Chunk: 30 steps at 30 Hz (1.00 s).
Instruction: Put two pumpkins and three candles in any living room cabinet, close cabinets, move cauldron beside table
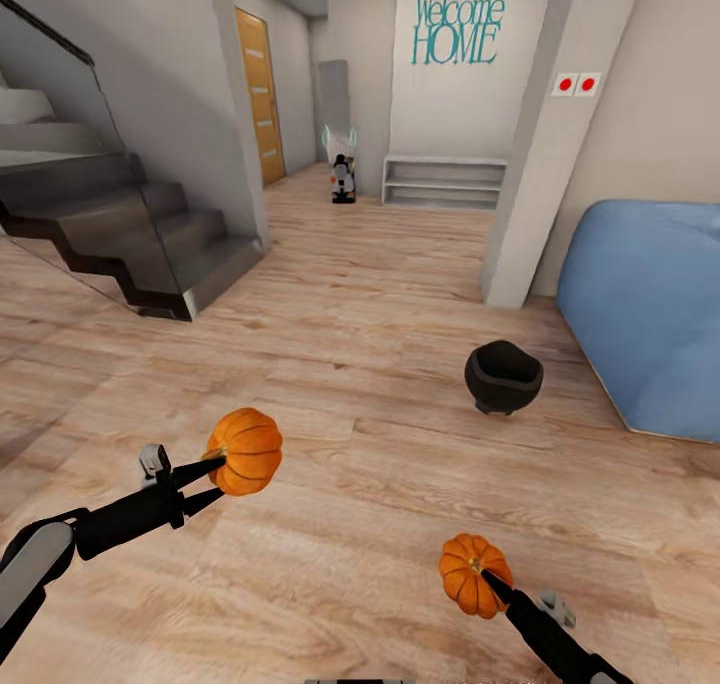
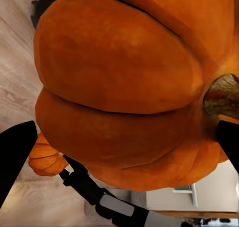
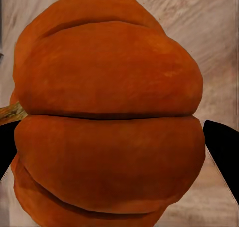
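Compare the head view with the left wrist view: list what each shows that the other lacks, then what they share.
Head view alone: the staircase, the blue couch, the Welcome HOME lettering.

Left wrist view alone: the bigger pumpkin's stem up close, beside one black jaw.

Shared: the bigger pumpkin in the left gripper, the smaller pumpkin on the right gripper, the cauldron, the wooden floor.

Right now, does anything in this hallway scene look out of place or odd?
Only the cauldron: it sits alone on the bare wood floor near the blue seat, with no table beside it. Each pumpkin is simply held, one in the left end effector, one in the right end effector. Nothing looks spilled or damaged.
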Available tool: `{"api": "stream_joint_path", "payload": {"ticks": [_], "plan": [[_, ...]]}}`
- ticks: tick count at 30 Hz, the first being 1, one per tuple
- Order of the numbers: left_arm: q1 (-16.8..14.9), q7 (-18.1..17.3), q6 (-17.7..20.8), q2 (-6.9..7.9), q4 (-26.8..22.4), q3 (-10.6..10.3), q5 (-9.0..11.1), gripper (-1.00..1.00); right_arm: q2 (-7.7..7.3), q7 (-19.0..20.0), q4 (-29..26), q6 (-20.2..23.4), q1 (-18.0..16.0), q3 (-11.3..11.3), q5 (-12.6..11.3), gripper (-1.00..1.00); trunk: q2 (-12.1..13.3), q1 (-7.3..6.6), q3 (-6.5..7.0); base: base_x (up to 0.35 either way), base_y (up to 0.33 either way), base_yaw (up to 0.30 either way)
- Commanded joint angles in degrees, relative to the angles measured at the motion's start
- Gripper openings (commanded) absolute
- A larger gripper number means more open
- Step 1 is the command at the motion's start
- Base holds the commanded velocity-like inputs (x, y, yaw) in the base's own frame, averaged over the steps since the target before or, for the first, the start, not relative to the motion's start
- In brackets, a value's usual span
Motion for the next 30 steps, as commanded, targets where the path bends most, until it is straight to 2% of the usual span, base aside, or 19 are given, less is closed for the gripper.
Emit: {"api": "stream_joint_path", "payload": {"ticks": [1, 8, 24, 30], "plan": [[0.0, -0.2, 0.4, 0.04, 0.0, 0.0, 0.8, -1.00, -0.02, 0.2, 0.0, 0.0, 0.0, 0.5, -0.5, -1.00, 0.4, -0.24, 0.17, 0.000, 0.000, -0.267], [0.0, -0.2, 0.4, 0.04, 0.0, 0.0, 0.8, -1.00, -0.03, 0.4, -0.2, 0.1, 0.0, 0.3, -0.6, -1.00, 3.2, -1.77, 1.53, 0.000, 0.000, -0.208], [0.0, -0.2, 0.4, 0.04, 0.0, 0.0, 0.8, -1.00, -0.02, 0.3, -0.1, 0.2, 0.0, 0.3, -0.5, -1.00, 9.6, -5.29, 4.41, -0.002, 0.000, -0.008], [0.0, -0.2, 0.4, 0.04, -0.1, -0.1, 0.8, -1.00, -0.02, 0.3, -0.1, 0.3, 0.0, 0.2, -0.5, -1.00, 12.0, -6.61, 5.49, -0.261, 0.000, 0.000]]}}
